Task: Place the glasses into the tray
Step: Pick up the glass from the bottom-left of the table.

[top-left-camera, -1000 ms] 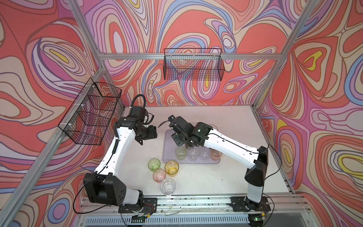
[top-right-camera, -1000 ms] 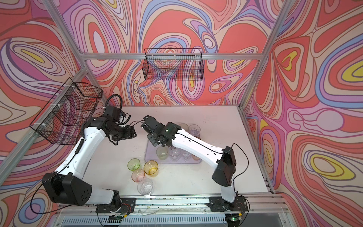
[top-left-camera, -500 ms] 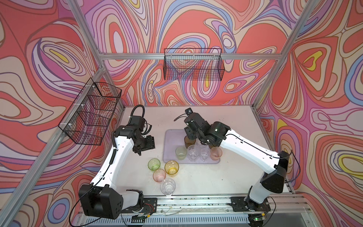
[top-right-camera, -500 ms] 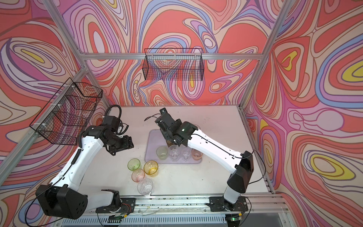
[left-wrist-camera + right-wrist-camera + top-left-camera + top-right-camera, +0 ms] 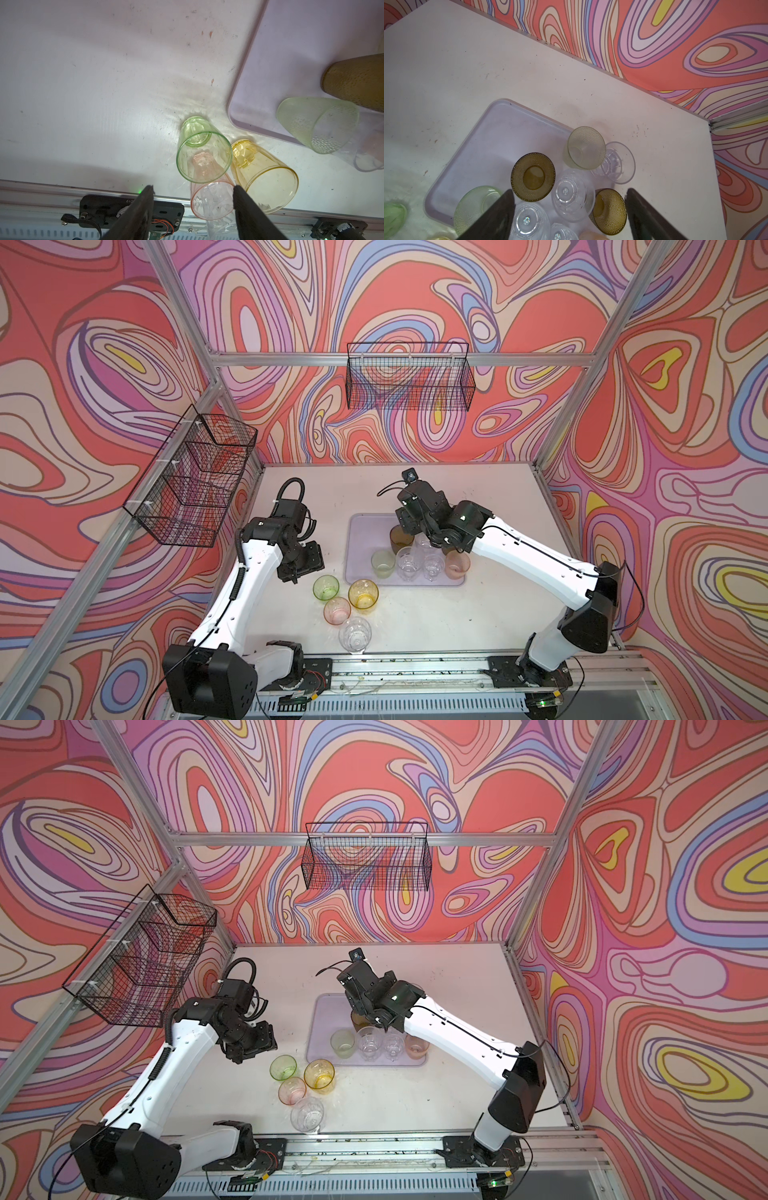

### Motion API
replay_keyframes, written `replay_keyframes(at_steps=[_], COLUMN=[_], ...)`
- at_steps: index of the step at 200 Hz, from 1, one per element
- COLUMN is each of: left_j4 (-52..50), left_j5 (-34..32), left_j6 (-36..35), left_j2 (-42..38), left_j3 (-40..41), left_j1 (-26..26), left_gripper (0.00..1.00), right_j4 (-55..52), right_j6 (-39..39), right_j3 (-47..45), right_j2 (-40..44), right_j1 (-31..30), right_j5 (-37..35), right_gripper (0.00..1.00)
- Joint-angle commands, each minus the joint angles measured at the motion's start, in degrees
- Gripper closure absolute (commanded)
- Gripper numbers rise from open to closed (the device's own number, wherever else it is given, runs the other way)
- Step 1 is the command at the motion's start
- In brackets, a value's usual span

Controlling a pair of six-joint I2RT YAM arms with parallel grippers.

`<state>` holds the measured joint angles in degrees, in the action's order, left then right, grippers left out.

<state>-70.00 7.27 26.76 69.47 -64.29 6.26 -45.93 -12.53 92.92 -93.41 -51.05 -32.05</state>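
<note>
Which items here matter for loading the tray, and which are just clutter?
Job: lavender tray; olive-brown glass and others inside it; green glass, amber glass, pink glass, clear glass outside it.
Clutter: back wire basket; side wire basket.

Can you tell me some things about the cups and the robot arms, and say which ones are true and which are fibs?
The yellow glass sits in the tray. False: it stands on the table, beside the tray.
The left gripper holds a glass. False: it is open and empty.
A brown glass stands in the tray. True.
A black wire basket hangs above the table. True.
The right gripper is open. True.
</note>
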Motion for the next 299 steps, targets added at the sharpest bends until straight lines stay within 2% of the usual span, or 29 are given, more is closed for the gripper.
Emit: replay_keyframes(at_steps=[1, 41, 224, 268, 299], left_j4=[-3.26, -1.73, 8.39, 10.53, 11.76], left_j5=[-0.49, 0.81, 1.73, 2.05, 2.13], left_j6=[3.2, 6.68, 14.01, 14.72, 15.07], left_j2=[-1.06, -2.7, -2.5, -0.75, 0.21], left_j3=[1.94, 5.86, 16.11, 17.26, 17.97], left_j1=[-0.37, -0.37, -0.4, -0.29, -0.33], left_gripper=[0.37, 0.37, 0.49, 0.56, 0.67], right_j4=[0.35, -0.32, 0.89, 0.67, 1.11], right_j6=[0.26, -0.71, 0.1, 0.14, 0.14], right_j3=[-0.73, -3.41, -5.71, -5.69, -6.09], right_j2=[2.24, 4.58, 5.35, 5.81, 6.27], right_j1=[0.64, 3.32, 5.26, 5.61, 5.85], right_j5=[0.95, 6.94, 9.79, 9.9, 9.75], right_gripper=[0.12, 0.11, 0.12, 0.13, 0.12])
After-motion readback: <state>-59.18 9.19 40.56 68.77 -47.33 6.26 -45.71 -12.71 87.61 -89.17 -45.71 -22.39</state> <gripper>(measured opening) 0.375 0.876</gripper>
